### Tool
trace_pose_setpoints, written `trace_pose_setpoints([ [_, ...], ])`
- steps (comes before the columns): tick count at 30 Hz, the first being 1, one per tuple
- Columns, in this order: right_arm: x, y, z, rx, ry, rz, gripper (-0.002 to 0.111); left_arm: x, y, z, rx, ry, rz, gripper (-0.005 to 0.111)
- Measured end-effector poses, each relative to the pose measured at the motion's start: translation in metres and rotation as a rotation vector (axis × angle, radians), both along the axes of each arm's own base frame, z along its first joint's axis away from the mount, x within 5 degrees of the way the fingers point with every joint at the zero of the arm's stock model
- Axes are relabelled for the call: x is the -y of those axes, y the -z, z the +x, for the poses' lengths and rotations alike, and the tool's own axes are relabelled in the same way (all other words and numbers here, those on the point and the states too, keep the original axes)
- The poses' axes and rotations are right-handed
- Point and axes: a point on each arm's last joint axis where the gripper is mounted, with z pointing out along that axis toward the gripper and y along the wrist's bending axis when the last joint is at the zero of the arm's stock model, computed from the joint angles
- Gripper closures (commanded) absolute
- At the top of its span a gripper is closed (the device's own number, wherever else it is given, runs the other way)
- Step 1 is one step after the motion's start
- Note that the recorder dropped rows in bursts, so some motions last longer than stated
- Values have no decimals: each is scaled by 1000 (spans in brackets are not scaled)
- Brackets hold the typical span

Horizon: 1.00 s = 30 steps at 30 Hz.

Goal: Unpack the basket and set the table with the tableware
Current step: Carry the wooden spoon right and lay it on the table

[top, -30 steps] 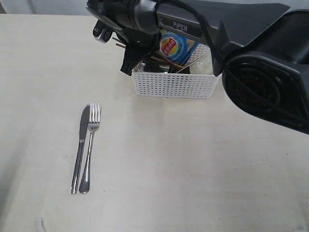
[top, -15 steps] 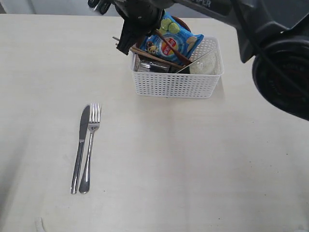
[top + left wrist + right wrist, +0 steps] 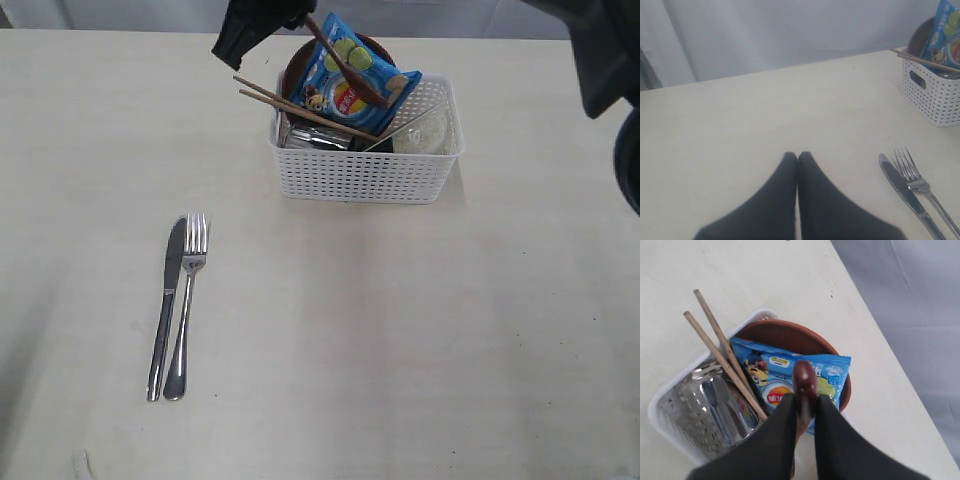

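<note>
The right pincer (image 3: 804, 402), nearly closed, clamps a red-brown wooden spoon (image 3: 804, 381) with the white basket (image 3: 362, 175) just beneath it; best carry it clear of the chopsticks (image 3: 300, 110) and chip bag (image 3: 355, 85) below; then set it gently on the worktop (image 3: 400, 330) beside the fork (image 3: 190, 290).
</note>
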Motion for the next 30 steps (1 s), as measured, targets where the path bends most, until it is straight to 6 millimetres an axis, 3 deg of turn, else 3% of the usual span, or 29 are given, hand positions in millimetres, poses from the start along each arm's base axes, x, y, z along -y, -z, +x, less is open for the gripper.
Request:
trace_pose_setpoints([
  [6,-11,-22,-24,29,-55,37,109,0,0,0,0,0,0,107],
  [13,-35,-39,-70,-50,-108,197,109,0,0,0,0,0,0,107],
  [17,-51,-34,-96,-228,-107,344,109,0,0,0,0,0,0,107],
  [22,-63,-31,-115,-438,-107,477,109,0,0,0,0,0,0,107],
  [30,-79,-3,-119,-574,-90,489,109,0,0,0,0,0,0,107],
])
